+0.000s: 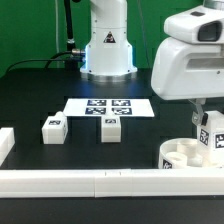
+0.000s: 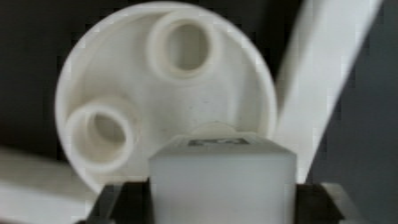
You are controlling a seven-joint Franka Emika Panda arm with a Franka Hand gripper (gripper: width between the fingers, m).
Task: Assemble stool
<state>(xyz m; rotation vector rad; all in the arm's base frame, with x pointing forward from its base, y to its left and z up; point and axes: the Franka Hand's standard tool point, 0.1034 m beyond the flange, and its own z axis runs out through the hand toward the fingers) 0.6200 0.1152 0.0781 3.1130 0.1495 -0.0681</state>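
My gripper [image 2: 219, 204] is clamped on one leg [image 2: 221, 172], a finger pressed against each flat side. I hold it just above the seat [image 1: 180, 160], which sits near the front rail [image 1: 90, 182] at the exterior view's right. The leg is small, blocky hard plastic, so I judge it light and stiff. It looks smooth enough to twist in my hold, which makes its flat opposite faces the right place to pinch. The seat looks heavier and may slide on the black table [image 1: 30, 100] if I push off-centre. The leg's long axis seems to run upright along my fingers, its free end pointing down at the disc, whose open sockets [image 2: 185, 45] face up towards me. The leftmost loose leg [image 1: 54, 128] and the second loose leg [image 1: 110, 128] wait well apart, to the exterior view's left.
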